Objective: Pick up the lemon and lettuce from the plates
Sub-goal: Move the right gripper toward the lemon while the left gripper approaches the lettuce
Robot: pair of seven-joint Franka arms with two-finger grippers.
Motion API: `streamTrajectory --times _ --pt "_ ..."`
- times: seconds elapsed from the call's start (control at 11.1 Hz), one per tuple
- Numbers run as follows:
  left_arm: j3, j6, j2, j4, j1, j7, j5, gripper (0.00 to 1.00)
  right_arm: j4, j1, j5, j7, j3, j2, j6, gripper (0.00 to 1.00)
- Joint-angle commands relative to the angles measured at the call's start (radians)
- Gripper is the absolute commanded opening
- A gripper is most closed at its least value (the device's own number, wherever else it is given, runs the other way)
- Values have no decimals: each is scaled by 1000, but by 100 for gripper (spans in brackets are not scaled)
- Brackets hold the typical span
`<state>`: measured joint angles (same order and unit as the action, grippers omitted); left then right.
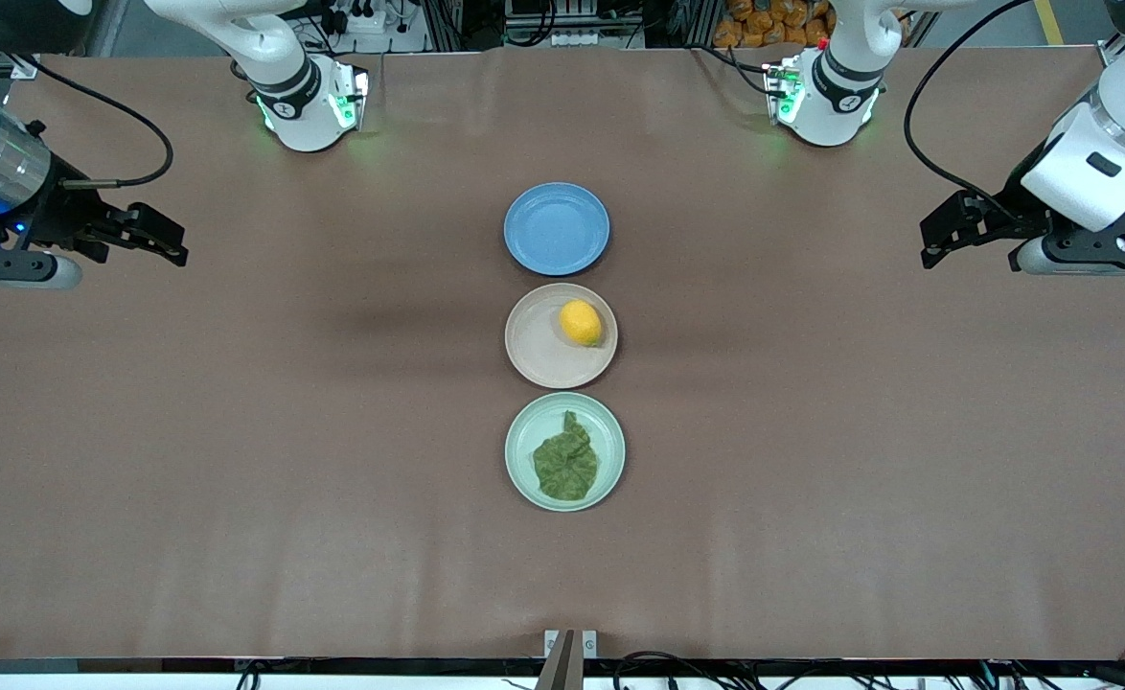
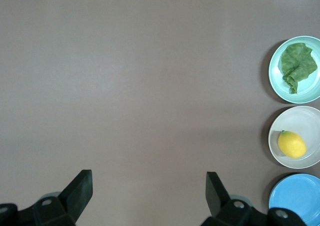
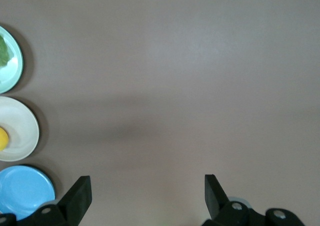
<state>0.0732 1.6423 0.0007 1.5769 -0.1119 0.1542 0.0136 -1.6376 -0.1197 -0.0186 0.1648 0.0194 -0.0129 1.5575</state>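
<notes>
The yellow lemon (image 1: pixel 581 323) lies on the beige-pink plate (image 1: pixel 536 350) at mid-table. The dark green lettuce (image 1: pixel 565 463) lies on the mint green plate (image 1: pixel 604 479), which is nearer to the front camera. Both show in the left wrist view: lemon (image 2: pixel 291 144), lettuce (image 2: pixel 297 64). The right wrist view shows only an edge of the lemon (image 3: pixel 2 138) and of the lettuce (image 3: pixel 4 53). My left gripper (image 1: pixel 936 233) is open and empty over bare table at the left arm's end. My right gripper (image 1: pixel 172 237) is open and empty over bare table at the right arm's end.
An empty blue plate (image 1: pixel 557 228) lies beside the beige-pink plate, farther from the front camera. The three plates form a line down mid-table. The brown table top (image 1: pixel 237 431) spreads wide on both sides.
</notes>
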Motion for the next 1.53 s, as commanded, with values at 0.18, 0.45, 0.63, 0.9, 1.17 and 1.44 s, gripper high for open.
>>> streamTrajectory --times 0.18,0.45,0.63,0.9,1.17,1.44 --pt "-3 -22 2 -18 -2 -50 28 100 -24 -14 -6 1 -12 19 -2 100" --pt "2 -22 7 -14 -12 -44 19 100 -125 -52 -3 169 -110 46 151 100" --pt "7 -22 39 -3 -14 -22 29 100 -171 -107 -3 267 -128 74 229 100" --pt "20 19 146 -6 -61 49 86 100 -283 -132 -6 382 -194 83 401 100" --pt "19 161 304 -12 -175 244 75 100 -318 -147 -3 643 -307 177 599 100" --pt "16 345 439 -23 -242 387 74 100 -318 -243 8 830 -309 276 766 100"
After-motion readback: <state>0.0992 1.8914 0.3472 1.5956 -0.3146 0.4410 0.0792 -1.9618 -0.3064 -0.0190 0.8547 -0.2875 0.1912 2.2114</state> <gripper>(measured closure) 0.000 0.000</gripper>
